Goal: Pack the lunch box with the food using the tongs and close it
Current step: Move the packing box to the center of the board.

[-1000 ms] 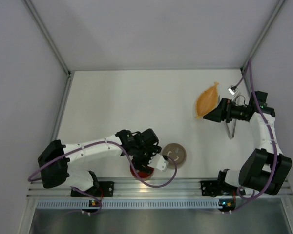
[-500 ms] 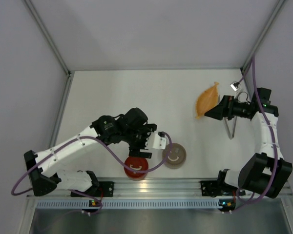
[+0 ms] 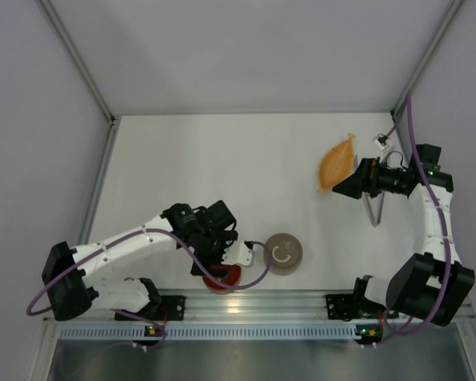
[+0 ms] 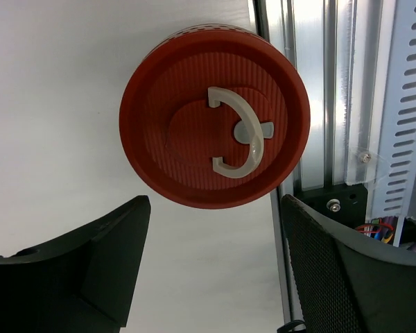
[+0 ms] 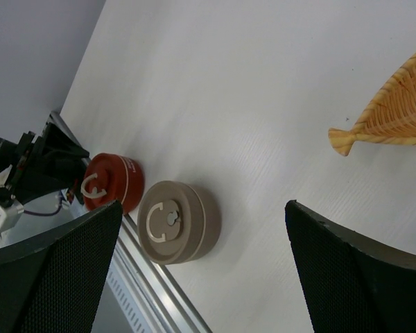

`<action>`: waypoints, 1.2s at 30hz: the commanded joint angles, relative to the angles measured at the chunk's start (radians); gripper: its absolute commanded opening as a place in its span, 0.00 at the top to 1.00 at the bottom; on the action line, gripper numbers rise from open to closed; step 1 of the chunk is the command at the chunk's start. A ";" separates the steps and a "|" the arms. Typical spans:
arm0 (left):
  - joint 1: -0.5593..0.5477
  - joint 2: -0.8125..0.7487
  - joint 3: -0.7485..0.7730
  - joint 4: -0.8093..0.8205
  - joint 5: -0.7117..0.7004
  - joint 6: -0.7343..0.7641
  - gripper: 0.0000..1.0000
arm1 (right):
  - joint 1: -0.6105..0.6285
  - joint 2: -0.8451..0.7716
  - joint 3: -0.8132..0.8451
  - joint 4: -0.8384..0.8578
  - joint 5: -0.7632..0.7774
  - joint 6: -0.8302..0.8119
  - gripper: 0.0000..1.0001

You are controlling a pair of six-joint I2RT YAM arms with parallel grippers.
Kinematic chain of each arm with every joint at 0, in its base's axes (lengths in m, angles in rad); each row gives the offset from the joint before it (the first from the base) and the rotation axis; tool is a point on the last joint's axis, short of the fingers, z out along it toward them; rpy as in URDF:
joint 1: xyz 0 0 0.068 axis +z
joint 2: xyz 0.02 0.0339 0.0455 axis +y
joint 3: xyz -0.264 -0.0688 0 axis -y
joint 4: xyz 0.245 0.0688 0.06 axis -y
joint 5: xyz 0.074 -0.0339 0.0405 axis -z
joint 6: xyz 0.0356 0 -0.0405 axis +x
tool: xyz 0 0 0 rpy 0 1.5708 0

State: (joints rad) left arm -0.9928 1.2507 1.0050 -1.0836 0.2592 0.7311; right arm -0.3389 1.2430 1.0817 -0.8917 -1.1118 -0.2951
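Note:
A red round lunch box [image 4: 215, 118] with a white loop handle on its shut lid stands by the near rail, also in the top view [image 3: 224, 277]. My left gripper [image 4: 215, 232] [image 3: 220, 255] hovers open just over it, holding nothing. A tan lidded tin [image 3: 283, 253] [image 5: 177, 220] stands to its right. Grey tongs [image 3: 374, 209] lie on the table at the right, partly under my right gripper [image 3: 343, 186] [image 5: 204, 215], which is open and empty. I cannot make out any food.
An orange woven leaf-shaped dish [image 3: 336, 163] [image 5: 402, 111] lies at the back right, just beyond the right gripper. The aluminium rail [image 4: 319, 90] runs along the near edge beside the red tin. Grey walls enclose the white table [image 3: 222, 175].
The left arm, raised half a second ago, has come back down so its gripper hangs over the red tin again. The right gripper has barely shifted. Both tins stay put.

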 commanded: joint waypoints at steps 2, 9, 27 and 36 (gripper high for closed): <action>-0.023 -0.042 -0.031 0.069 -0.024 -0.025 0.19 | -0.020 -0.002 0.034 -0.023 0.001 -0.038 0.01; -0.056 -0.027 -0.101 0.203 -0.037 -0.104 0.20 | -0.020 0.007 0.021 -0.006 0.006 -0.027 0.01; -0.049 0.029 -0.114 0.410 -0.278 -0.159 0.25 | -0.020 0.015 0.014 -0.015 0.001 -0.047 0.01; -0.044 0.062 -0.132 0.418 -0.264 -0.156 0.25 | -0.022 0.018 0.011 -0.024 -0.008 -0.055 0.01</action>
State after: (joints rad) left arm -1.0409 1.2881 0.8803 -0.7063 0.0029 0.5781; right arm -0.3389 1.2598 1.0809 -0.9047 -1.0931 -0.3149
